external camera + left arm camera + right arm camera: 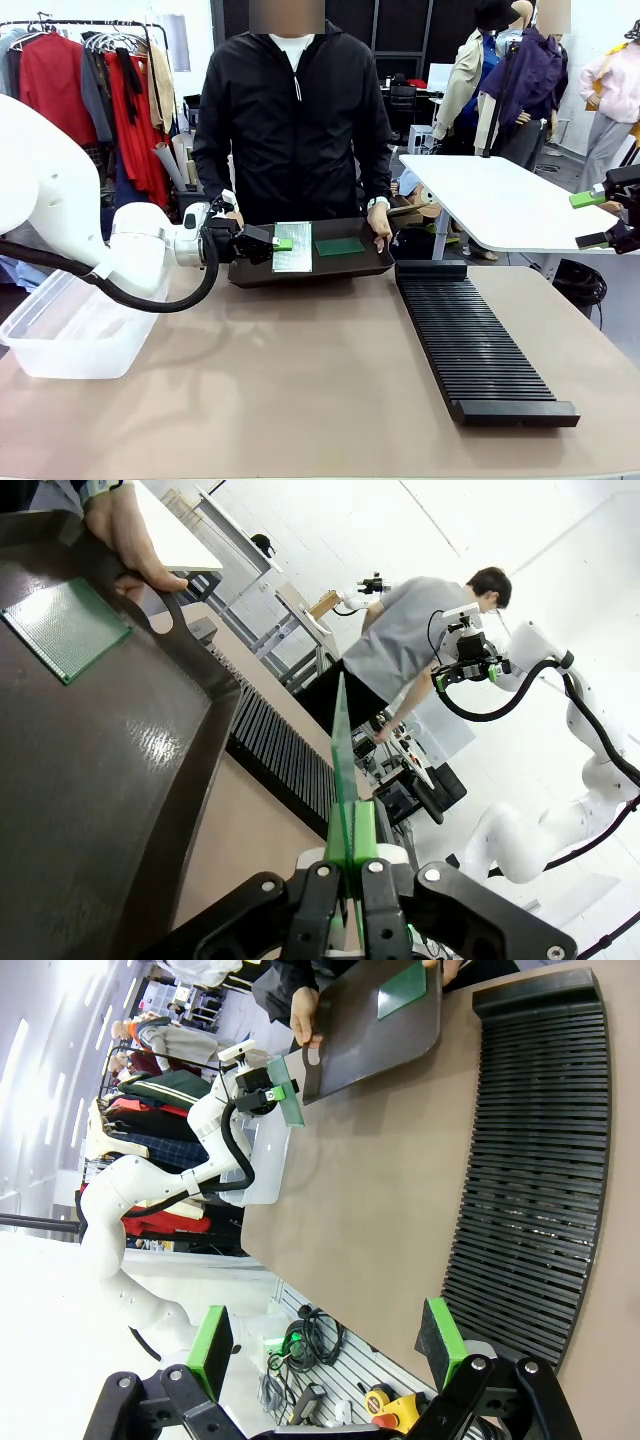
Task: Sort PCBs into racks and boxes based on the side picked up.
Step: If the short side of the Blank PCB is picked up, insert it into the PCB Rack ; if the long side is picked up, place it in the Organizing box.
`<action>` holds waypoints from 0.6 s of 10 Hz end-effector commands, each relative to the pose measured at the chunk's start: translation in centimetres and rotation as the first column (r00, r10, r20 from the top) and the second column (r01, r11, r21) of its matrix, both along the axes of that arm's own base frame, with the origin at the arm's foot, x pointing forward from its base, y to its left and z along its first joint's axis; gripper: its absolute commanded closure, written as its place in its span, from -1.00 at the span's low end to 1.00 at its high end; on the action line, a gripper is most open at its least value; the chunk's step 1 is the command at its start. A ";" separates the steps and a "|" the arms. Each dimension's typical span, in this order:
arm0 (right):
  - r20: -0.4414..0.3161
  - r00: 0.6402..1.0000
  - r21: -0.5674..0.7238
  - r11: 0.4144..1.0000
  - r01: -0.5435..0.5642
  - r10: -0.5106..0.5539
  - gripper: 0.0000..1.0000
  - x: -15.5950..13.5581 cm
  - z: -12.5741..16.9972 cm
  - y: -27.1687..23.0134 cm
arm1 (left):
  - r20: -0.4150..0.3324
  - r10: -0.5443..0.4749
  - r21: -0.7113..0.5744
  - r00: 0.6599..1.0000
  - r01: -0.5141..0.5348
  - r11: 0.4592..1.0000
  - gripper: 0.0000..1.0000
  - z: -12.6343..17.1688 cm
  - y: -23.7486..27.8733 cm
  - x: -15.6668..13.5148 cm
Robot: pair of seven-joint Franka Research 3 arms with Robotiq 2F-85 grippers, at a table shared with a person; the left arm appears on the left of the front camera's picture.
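My left gripper (281, 243) is shut on the edge of a PCB (293, 258) whose pale speckled face is turned to the front camera, held just above the black tray (300, 275). In the left wrist view that PCB (339, 742) rises edge-on from between the shut fingers (352, 852). A second, darker green PCB (340, 246) lies flat in the tray. The long black slotted rack (470, 345) lies on the table's right half, the clear box (60, 330) at the left edge. My right gripper (594, 220) hangs open and empty above the table's right side, to the right of the rack (540, 1160).
A person in a black jacket stands at the far side, holding the tray with a hand (380, 222) on its right rim and the other on its left. A white side table (500, 200) stands behind at the right. Bare tabletop (300, 380) lies between box and rack.
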State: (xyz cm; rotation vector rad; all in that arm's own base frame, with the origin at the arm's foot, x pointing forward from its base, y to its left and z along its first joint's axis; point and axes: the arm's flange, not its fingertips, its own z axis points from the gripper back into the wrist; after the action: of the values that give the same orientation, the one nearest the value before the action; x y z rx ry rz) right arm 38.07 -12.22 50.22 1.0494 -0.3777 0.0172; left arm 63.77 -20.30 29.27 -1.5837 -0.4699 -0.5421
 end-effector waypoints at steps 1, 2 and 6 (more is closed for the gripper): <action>0.018 1.000 -0.002 1.000 0.013 -0.013 -1.00 -0.1 0.0 0.3 | 0.008 -0.001 -0.002 1.000 0.001 1.000 1.00 0.1 -0.1 0.0; 0.018 1.000 -0.002 1.000 0.013 -0.013 -1.00 -0.1 0.0 0.3 | 0.008 -0.001 -0.002 1.000 0.001 1.000 1.00 0.1 -0.1 0.0; 0.018 1.000 -0.002 1.000 0.013 -0.013 -1.00 -0.1 0.0 0.3 | -0.021 -0.013 0.010 1.000 0.013 1.000 1.00 1.0 0.5 -0.4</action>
State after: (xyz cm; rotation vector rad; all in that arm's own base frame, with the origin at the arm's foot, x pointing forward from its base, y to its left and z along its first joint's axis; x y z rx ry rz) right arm 38.07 -12.22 50.22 1.0494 -0.3777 0.0172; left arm 63.77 -20.23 29.41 -1.5834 -0.4657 -0.5402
